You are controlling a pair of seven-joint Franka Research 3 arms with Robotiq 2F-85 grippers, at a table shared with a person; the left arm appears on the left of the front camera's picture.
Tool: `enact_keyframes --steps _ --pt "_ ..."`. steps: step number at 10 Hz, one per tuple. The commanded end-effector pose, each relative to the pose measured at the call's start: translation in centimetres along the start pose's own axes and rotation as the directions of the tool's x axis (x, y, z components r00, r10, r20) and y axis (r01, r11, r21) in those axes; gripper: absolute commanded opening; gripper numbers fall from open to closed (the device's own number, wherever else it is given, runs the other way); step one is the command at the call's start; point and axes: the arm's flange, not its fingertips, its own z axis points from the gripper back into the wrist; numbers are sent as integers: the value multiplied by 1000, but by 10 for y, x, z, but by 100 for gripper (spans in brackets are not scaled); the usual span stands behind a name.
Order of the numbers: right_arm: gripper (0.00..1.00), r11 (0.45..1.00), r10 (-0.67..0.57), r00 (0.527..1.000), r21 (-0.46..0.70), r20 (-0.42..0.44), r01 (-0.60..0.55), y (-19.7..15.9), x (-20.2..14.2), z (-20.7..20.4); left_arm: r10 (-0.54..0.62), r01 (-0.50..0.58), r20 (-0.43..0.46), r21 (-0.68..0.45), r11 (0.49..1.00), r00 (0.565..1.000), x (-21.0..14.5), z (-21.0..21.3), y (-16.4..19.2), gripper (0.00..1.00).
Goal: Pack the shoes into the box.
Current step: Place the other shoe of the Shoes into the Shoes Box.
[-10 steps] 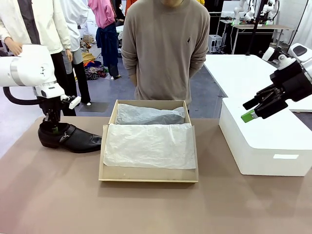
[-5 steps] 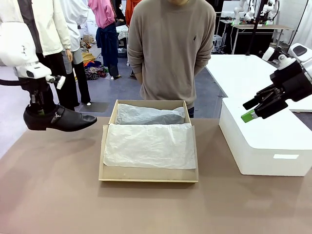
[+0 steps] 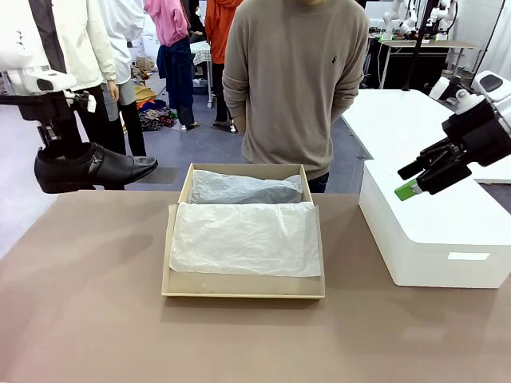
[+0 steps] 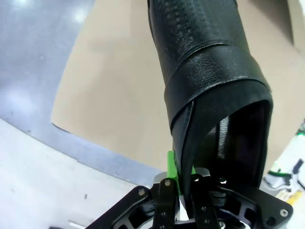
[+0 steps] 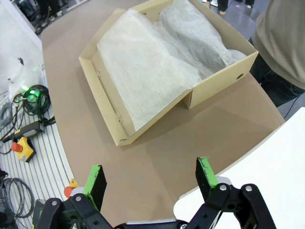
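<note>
- Left gripper (image 3: 57,146): pinching the heel-end rim of the shoe (image 3: 92,167), with one green pad pressing the outside of the leather and the other finger reaching inside the opening.
- Shoe: hanging in the air at the far left, clear of the table (image 3: 96,319), with the sole sitting roughly level, the toe pointing right toward the box (image 3: 243,289) and the buckle strap facing the near side.
- Box: lying open at the middle of the table, well apart from the shoe.
- Paper sheet (image 3: 243,238): lying flat and white, covering the near half of the box.
- Paper bundle (image 3: 243,190): lying crumpled and greyish in the far half of the box.
- Right gripper (image 3: 415,182): spreading its fingers wide, holding nothing and hovering at the right above the white box (image 3: 431,239).
- White box: sitting on the right side of the table, just beside the brown one.
- Person (image 3: 295,80): standing at the far edge behind the box, keeping both arms back.
</note>
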Motion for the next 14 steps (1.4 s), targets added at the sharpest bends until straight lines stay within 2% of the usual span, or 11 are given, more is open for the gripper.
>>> enact_keyframes --steps 1,2,3,10,12,14 --pt "100 1000 22 999 10 30 -22 -3 0 -1 80 -80 28 -13 997 996 -3 18 -13 0" --pt "100 1000 22 999 10 30 -22 -3 0 -1 56 -56 -8 32 998 998 -5 24 -20 0" --pt "100 1000 22 999 10 30 -22 -3 0 -1 39 -39 10 -5 999 999 -1 10 -7 0" --pt "100 1000 22 999 10 30 -22 -3 0 -1 49 -49 -3 -15 999 999 2 3 -7 0" --pt "100 1000 22 999 10 30 -22 -3 0 -1 286 -286 14 34 958 958 12 24 -26 0" --pt "100 1000 22 999 10 30 -22 -3 0 -1 400 -399 6 75 914 917 26 42 -48 0"
